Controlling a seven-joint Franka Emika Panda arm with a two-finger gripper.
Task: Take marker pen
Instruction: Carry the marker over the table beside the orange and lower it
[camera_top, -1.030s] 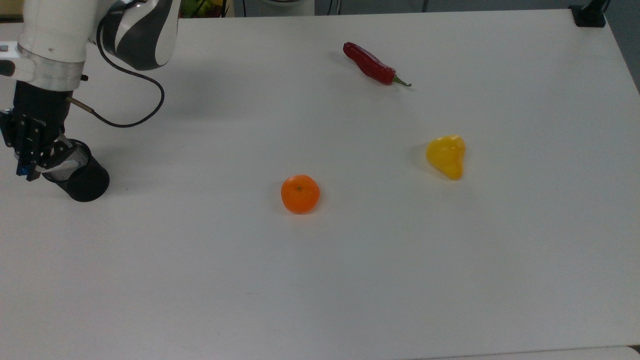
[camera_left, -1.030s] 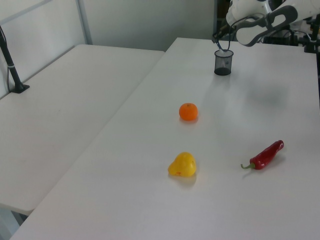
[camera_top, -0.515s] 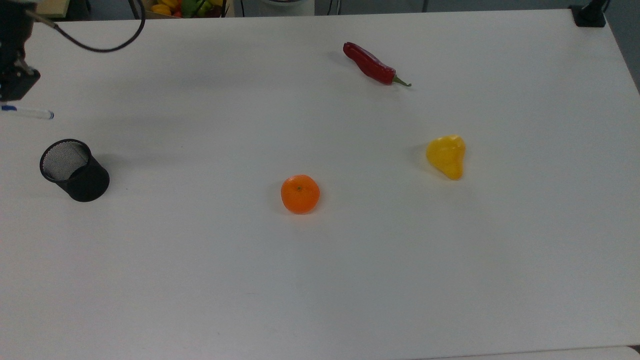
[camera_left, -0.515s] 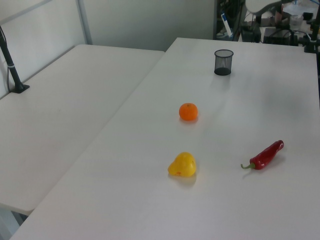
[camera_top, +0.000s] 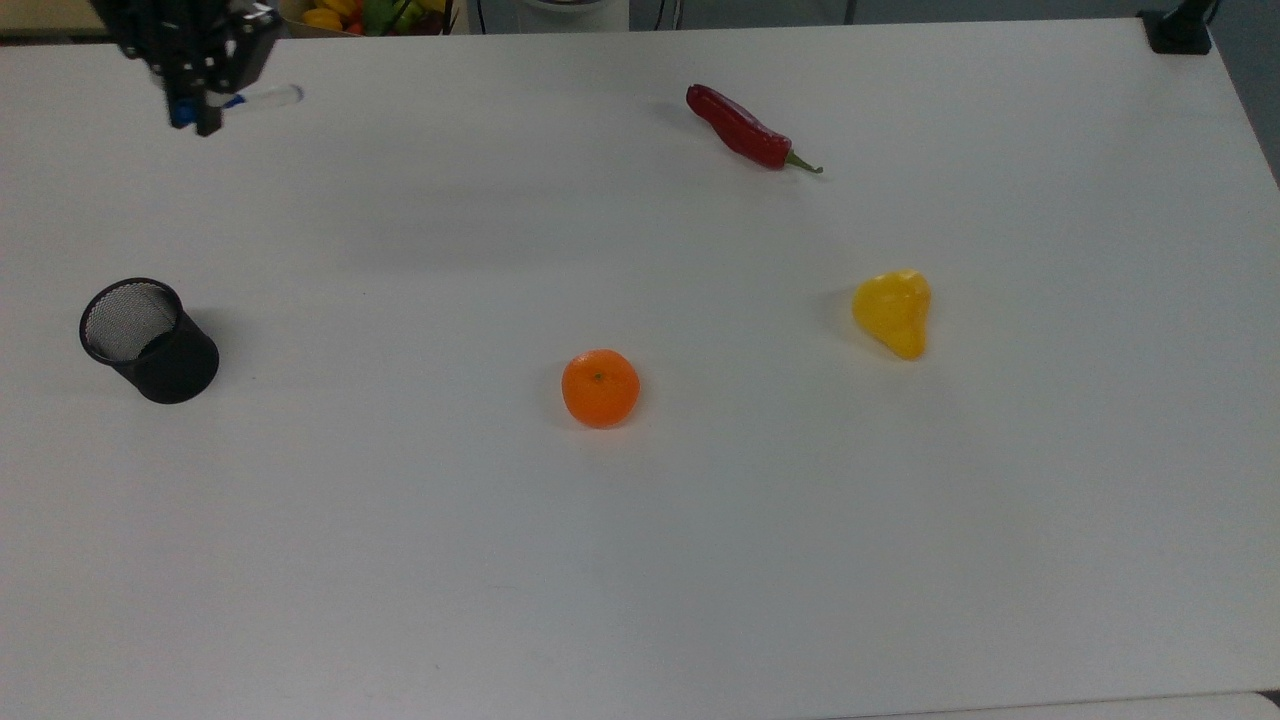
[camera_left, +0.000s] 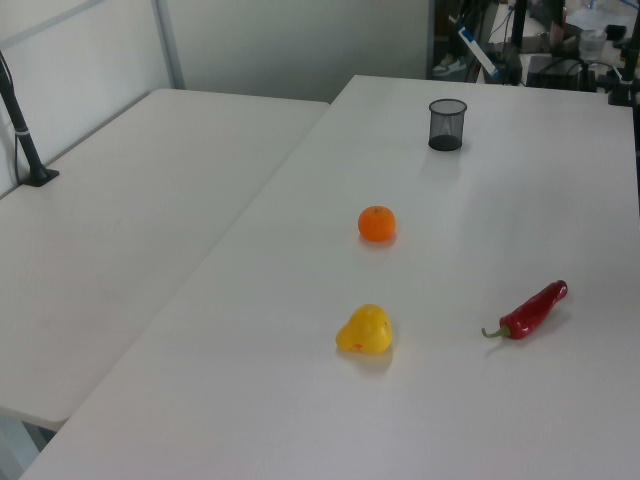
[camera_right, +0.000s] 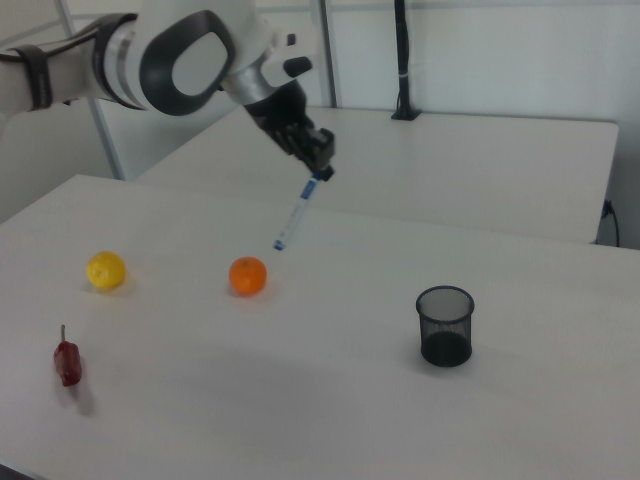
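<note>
While the black two-finger gripper (camera_right: 318, 166) pinches the slim white-barrelled marker pen with the blue cap (camera_right: 296, 213) by its capped end, the barrel hangs slanting down and away from the fingers, well above the white table (camera_top: 700, 520). The step in hand looks like carrying the pen clear, and doing it well means keeping the pinch firm, since the long free end could swing or slip with a grip this close to the cap. Slow, level travel would suit. In the top view the gripper (camera_top: 195, 95) has the pen (camera_top: 262, 97) sticking out just beside it. Well apart from the hand and below it stands the black mesh cup (camera_right: 445, 326); as far as its dim inside shows, it seems to hold nothing
</note>
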